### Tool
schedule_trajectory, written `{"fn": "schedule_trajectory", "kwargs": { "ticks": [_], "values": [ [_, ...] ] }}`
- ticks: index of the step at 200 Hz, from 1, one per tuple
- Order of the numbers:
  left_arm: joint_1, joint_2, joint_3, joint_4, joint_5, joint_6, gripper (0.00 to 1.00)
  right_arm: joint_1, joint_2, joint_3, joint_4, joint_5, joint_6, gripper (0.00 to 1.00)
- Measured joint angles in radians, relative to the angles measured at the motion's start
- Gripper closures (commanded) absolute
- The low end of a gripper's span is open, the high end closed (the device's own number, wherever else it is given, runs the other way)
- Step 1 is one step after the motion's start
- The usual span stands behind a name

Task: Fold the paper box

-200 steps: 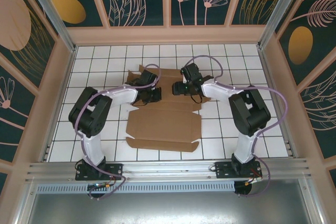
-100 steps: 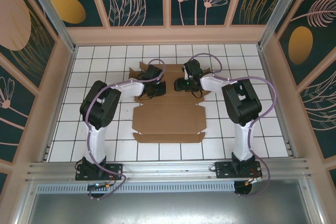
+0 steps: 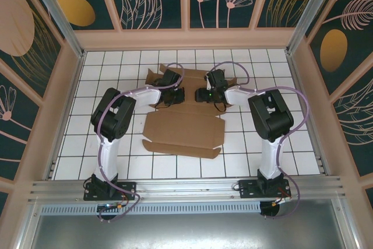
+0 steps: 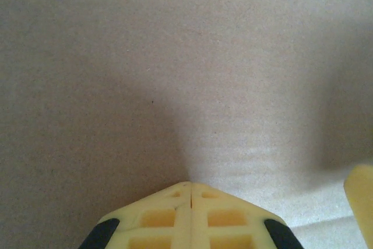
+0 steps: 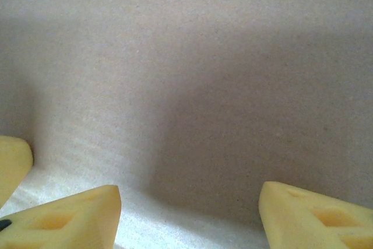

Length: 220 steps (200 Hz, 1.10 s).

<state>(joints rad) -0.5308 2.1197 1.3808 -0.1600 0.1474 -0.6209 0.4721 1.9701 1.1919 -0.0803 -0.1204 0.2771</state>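
Evidently early in the fold: looks like a pressing-down step, with the box (image 3: 182, 133) spread mostly flat as an open sheet in the middle of the white-tiled tabletop (image 3: 105, 86), between the two arms (image 3: 111, 118). Runs from the near middle out to the far rows, with small flaps (image 3: 152, 77) poking out far left and far right. Finds both arms bent over its far half, close beside each other.

Has the left pincer (image 4: 190, 186) closed tight, fingers (image 4: 160, 217) meeting with nothing between them, tip down close to the brown surface; cannot tell for certain whether touching. Has the right pincer (image 5: 190, 188) parted a fair way and gripping nothing, with bare cardboard showing across the gap.

Probably pinning the far panel so that the near one can turn up on a crease. Calls next for getting onto or under a free edge, then swinging that panel over along its scored line with the rest held down. Needs slow, even travel so as not to skid the sheet on the smooth tabletop.

Plain brown cardboard: matt, faintly grainy, with fine ribbing close up. Thin and stiff by the look of it, die-cut in straight runs with notched corners. Pale yellow, wedge-shaped fingers with hollow cells moulded in.
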Motion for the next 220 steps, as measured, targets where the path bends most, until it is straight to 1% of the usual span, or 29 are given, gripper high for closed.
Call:
{"fn": "schedule_trajectory", "kwargs": {
  "ticks": [47, 75, 103, 123, 141, 163, 187, 220],
  "values": [
    [0.002, 0.056, 0.083, -0.006, 0.005, 0.016, 1.0, 0.009, -0.077, -0.105, 0.023, 0.0, 0.04, 0.35],
    [0.002, 0.091, 0.14, -0.027, 0.028, 0.023, 1.0, 0.044, -0.129, -0.175, 0.039, 0.019, 0.075, 0.35],
    [0.0, 0.106, 0.167, -0.039, 0.044, 0.036, 1.0, 0.086, -0.184, -0.256, 0.082, 0.007, 0.129, 0.36],
    [-0.001, 0.107, 0.172, -0.046, 0.054, 0.044, 1.0, 0.122, -0.204, -0.274, 0.078, 0.007, 0.156, 0.36],
    [-0.001, 0.097, 0.169, -0.053, 0.053, 0.049, 1.0, 0.13, -0.227, -0.275, 0.042, -0.004, 0.171, 0.34],
    [0.006, 0.06, 0.137, -0.087, 0.058, 0.053, 1.0, 0.1, -0.286, -0.276, -0.012, -0.03, 0.167, 0.29],
    [0.04, -0.032, 0.066, -0.098, 0.096, 0.046, 0.99, 0.027, -0.366, -0.254, -0.047, -0.072, 0.143, 0.25],
    [0.098, -0.169, -0.056, -0.044, 0.159, -0.002, 0.99, -0.072, -0.371, -0.16, -0.059, -0.09, 0.079, 0.2]
  ]
}}
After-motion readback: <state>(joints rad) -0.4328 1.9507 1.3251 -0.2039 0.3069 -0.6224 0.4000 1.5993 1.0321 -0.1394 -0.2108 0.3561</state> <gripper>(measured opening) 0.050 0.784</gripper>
